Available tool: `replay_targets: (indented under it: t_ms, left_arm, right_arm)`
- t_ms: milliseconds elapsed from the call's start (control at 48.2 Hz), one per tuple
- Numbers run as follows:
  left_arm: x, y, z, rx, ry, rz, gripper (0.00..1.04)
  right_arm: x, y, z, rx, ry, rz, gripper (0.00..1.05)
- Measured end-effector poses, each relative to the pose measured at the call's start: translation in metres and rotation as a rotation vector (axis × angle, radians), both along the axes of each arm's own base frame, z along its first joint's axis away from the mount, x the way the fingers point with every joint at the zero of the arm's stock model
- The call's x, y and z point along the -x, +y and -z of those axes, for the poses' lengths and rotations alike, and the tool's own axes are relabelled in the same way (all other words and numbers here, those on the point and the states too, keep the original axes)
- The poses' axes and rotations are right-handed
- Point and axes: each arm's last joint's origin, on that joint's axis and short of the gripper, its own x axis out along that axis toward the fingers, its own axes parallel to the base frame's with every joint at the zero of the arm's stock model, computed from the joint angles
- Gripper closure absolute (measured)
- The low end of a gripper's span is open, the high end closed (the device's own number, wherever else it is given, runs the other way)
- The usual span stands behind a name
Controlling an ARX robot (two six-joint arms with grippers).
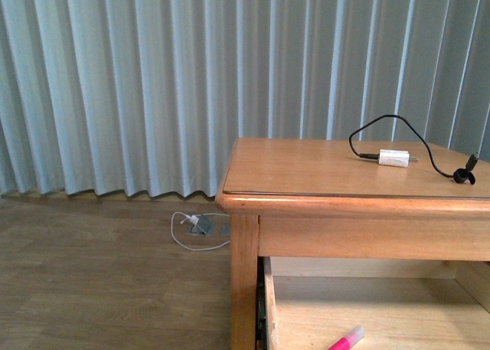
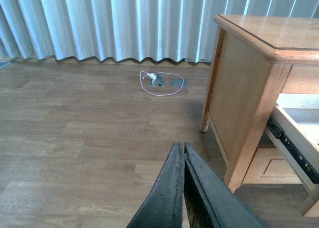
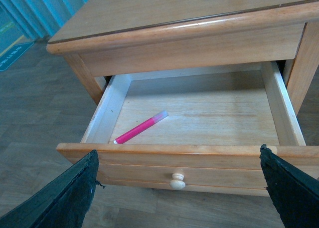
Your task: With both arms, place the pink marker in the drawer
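Observation:
The pink marker (image 3: 140, 127) lies loose on the pale floor of the open drawer (image 3: 199, 158), near its front left corner; it also shows in the front view (image 1: 346, 340). The drawer's round knob (image 3: 177, 180) faces my right gripper (image 3: 178, 160), which is open and empty, its fingers (image 3: 75, 193) spread wide just in front of the drawer front. My left gripper (image 2: 183, 147) is shut and empty, hanging over the wood floor to the left of the table leg (image 2: 251, 138). Neither arm shows in the front view.
The wooden table (image 1: 306, 174) carries a white charger block (image 1: 394, 158) with a black cable (image 1: 444, 170). A white cable and floor socket (image 2: 159, 81) lie on the floor by the pleated curtain (image 1: 153, 82). The drawer's black slide rail (image 2: 294, 150) shows beside the table's left side.

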Motion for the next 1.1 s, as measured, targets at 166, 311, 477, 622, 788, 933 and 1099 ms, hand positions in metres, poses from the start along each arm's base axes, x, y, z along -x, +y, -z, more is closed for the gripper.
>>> replay_targets:
  t_ms: [166, 311, 477, 622, 788, 933, 1099]
  left_arm:
    - [0.0, 0.0, 0.0, 0.0, 0.0, 0.0, 1.01]
    - [0.0, 0.0, 0.0, 0.0, 0.0, 0.0, 0.66]
    - [0.0, 0.0, 0.0, 0.0, 0.0, 0.0, 0.34]
    - [0.0, 0.0, 0.0, 0.0, 0.0, 0.0, 0.09]
    - [0.0, 0.0, 0.0, 0.0, 0.0, 0.0, 0.06]
    - [0.0, 0.0, 0.0, 0.0, 0.0, 0.0, 0.06]
    - [0.0, 0.0, 0.0, 0.0, 0.0, 0.0, 0.06]
  right_arm:
    - [0.0, 0.0, 0.0, 0.0, 0.0, 0.0, 0.08]
    - [0.0, 0.0, -0.001, 0.054, -0.026, 0.027, 0.08]
    - [-0.001, 0.002, 0.001, 0.39, -0.028, 0.091, 0.08]
    - [-0.007, 0.001, 0.011, 0.409, 0.147, -0.032, 0.08]
    - [-0.025, -0.002, 0.029, 0.399, 0.358, -0.133, 0.08]
    - [-0.046, 0.001, 0.047, 0.407, 0.438, -0.143, 0.08]
    - [-0.075, 0.003, 0.066, 0.442, 0.443, -0.099, 0.08]
